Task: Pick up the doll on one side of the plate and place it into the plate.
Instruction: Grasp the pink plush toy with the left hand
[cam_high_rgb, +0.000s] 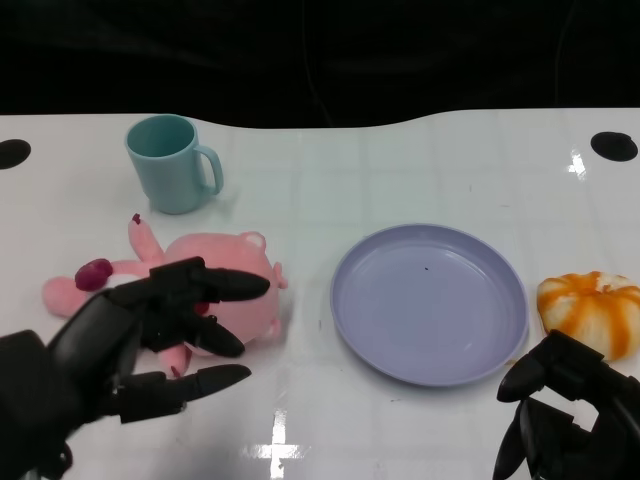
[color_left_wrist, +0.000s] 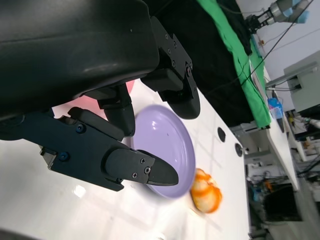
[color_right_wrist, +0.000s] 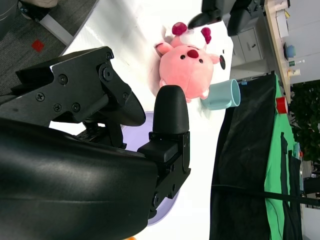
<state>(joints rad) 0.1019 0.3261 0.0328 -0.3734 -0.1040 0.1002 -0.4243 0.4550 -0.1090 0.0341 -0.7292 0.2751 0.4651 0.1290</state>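
Head view, left robot hand (cam_high_rgb: 150, 340) over doll (cam_high_rgb: 215, 285), bare table (cam_high_rgb: 400, 410) before plate (cam_high_rgb: 430, 300)

Lighting is bright and overhead. Specular glare marks the white table (cam_high_rgb: 400, 170) below and right of the plate (cam_high_rgb: 430, 303). Shadows are soft. Both wrist views blur the near hand shells.

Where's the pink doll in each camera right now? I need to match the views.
Head view: pink doll at left, partly behind the left hand.
Left wrist view: only a pink sliver behind the fingers.
Right wrist view: doll in full, upper middle.
Shared landmark: the purple plate.
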